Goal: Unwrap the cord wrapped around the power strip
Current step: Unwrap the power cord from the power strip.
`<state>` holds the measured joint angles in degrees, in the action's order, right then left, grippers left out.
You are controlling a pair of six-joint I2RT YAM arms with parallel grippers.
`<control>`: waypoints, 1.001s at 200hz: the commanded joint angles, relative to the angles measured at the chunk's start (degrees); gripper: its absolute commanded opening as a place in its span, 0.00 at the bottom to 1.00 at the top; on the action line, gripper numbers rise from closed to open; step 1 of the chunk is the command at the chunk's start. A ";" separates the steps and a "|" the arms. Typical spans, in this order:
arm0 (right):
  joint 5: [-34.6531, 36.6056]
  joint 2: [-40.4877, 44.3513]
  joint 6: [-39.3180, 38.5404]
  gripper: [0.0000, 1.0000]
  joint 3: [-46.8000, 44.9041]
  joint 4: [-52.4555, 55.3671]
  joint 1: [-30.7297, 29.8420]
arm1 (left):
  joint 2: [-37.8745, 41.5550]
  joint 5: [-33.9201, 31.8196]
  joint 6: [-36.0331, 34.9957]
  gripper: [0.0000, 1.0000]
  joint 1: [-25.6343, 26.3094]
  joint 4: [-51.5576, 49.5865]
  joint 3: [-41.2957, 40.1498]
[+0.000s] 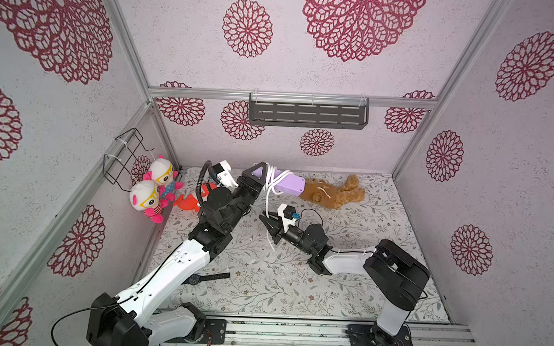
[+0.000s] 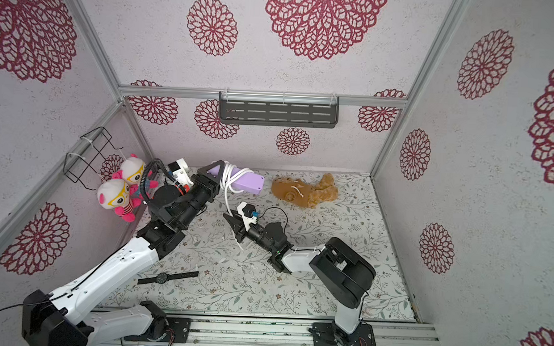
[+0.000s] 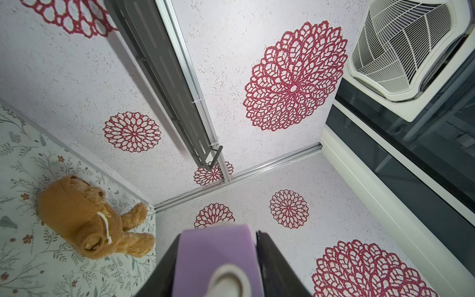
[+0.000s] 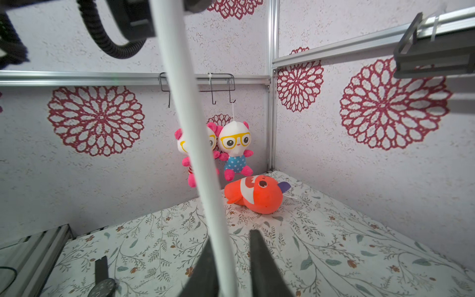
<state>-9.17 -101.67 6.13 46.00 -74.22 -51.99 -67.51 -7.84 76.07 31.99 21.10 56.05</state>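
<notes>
Right wrist view has the right gripper [image 4: 231, 236] pinching the cord [image 4: 185, 102] where it hangs loose. The left gripper [image 1: 257, 179] clamps the left end of the strip [image 1: 288, 182], held up over the far side of the table [image 1: 329, 279]. Several turns sit on the strip, so I judge the unwinding is midway. Next, the right arm must carry the cord around the free right end. The shelf [image 1: 307, 115] looks empty; two plush toys hang from the wire rack.

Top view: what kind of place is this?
Probably a robot test booth dressed as a child's room: an aluminium frame holds flowered wall panels, robot arms are bolted to a front rail, and plush toys hang from a wire rack.
</notes>
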 commanded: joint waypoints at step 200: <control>2.50 23.25 -0.87 0.00 10.49 65.88 22.01 | 3.81 20.74 -25.26 0.00 -6.31 -4.52 -4.78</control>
<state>-1.80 -73.60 4.23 53.89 -10.46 -33.82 -66.30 2.46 46.61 26.92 5.50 51.57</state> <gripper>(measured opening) 0.079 0.446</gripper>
